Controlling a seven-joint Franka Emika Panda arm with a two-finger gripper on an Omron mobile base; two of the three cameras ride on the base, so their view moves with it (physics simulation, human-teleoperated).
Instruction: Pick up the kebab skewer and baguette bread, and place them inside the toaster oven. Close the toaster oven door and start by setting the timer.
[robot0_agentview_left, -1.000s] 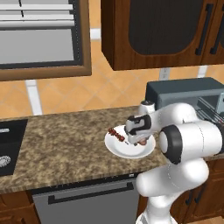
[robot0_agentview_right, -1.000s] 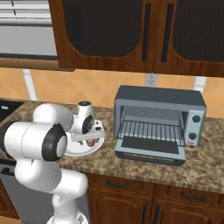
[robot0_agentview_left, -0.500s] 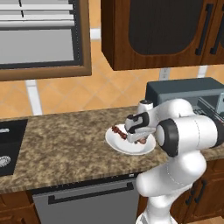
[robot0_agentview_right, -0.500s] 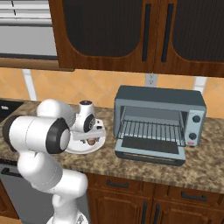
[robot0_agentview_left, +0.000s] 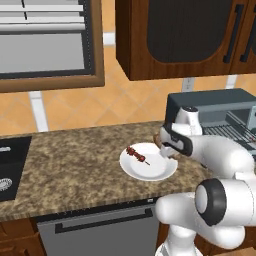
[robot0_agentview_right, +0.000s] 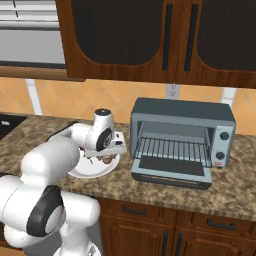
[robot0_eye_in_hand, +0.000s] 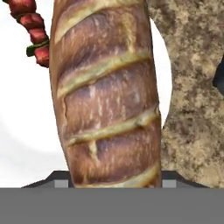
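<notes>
The baguette bread (robot0_eye_in_hand: 107, 96), a golden-brown loaf with pale scores, is held in my gripper above the right side of the white plate (robot0_agentview_left: 145, 172). My gripper (robot0_eye_in_hand: 114, 181) is closed on the loaf, a fingertip (robot0_eye_in_hand: 62, 183) pressed against each long side. From the sides, my gripper (robot0_agentview_left: 166, 151) (robot0_agentview_right: 106, 159) covers most of the bread. The kebab skewer (robot0_agentview_left: 137, 155) (robot0_eye_in_hand: 33, 26) rests on the plate's left half, apart from the loaf. The toaster oven (robot0_agentview_right: 182, 130) stands right of the plate, with its toaster oven door (robot0_agentview_right: 172, 172) folded down flat and the wire rack bare.
The speckled stone counter (robot0_agentview_left: 70, 165) runs left to a black sink (robot0_agentview_left: 6, 175). A dishwasher front (robot0_agentview_left: 95, 230) sits under the counter. Dark wood cabinets (robot0_agentview_right: 150, 40) hang above the oven. My own elbow (robot0_agentview_left: 220, 200) bulks in front of the counter edge.
The hand has lifted the bread off the plate and shifted right, with the jaws holding the loaf. The arm's elbow has swung. Plate and skewer have stayed put.
</notes>
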